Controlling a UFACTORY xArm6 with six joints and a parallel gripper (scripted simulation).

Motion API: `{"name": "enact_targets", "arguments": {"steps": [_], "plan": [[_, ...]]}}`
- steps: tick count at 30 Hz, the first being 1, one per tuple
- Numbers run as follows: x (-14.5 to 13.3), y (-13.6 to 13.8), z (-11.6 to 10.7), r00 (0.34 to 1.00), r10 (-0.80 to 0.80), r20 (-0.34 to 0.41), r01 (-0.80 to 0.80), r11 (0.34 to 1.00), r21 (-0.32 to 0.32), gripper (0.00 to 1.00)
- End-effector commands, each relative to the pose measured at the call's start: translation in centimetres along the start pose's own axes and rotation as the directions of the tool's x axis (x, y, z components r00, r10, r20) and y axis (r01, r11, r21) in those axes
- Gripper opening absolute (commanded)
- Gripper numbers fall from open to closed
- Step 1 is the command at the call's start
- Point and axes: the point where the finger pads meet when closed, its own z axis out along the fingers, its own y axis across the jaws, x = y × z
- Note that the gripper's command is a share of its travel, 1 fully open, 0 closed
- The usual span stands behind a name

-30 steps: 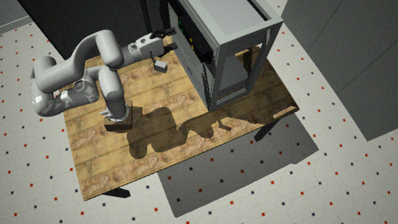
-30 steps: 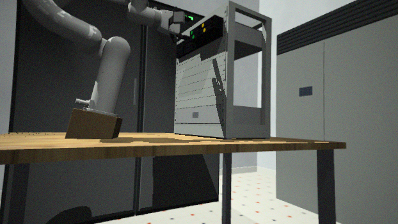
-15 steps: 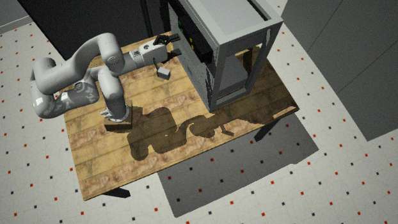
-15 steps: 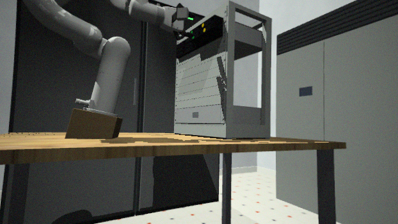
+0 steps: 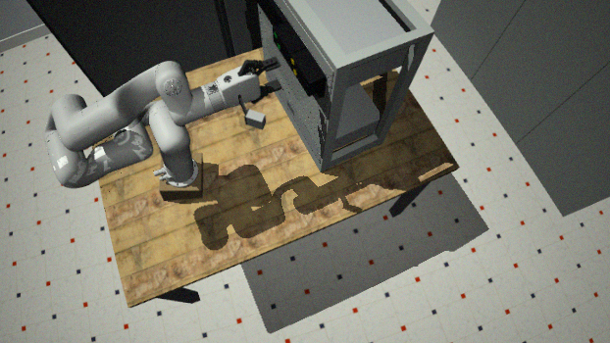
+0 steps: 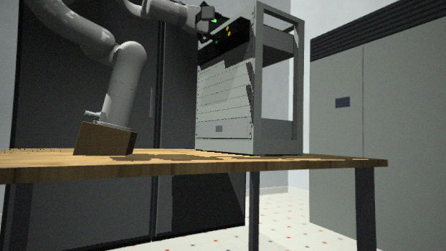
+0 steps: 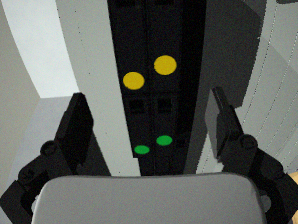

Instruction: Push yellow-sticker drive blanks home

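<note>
The grey rack (image 5: 343,73) stands on the wooden table, with the black storage chassis (image 7: 156,70) near the top of its front. In the wrist view two blanks carry yellow stickers (image 7: 133,80) (image 7: 165,64) and two carry green stickers (image 7: 141,149) (image 7: 164,140). The yellow stickers also show in the exterior view (image 6: 227,31) and in the top view (image 5: 293,67). My gripper (image 7: 147,104) is open and empty. It is held level in front of the chassis, close to its face, with a finger on either side of the black strip (image 5: 267,75).
The arm's base sits on a brown block (image 5: 181,186) on the table's left half. Pale blanking panels (image 6: 224,104) fill the rack front below the chassis. A dark cabinet stands behind the table.
</note>
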Motion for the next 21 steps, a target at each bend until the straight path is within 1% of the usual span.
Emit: {"name": "enact_targets", "arguments": {"steps": [1,21], "plan": [[0.34,-0.09,0.0,0.999,0.003,0.034,-0.004,1.0,0.001,1.0],[0.54,-0.1,0.01,0.999,0.003,0.034,-0.004,1.0,0.002,1.0]]}}
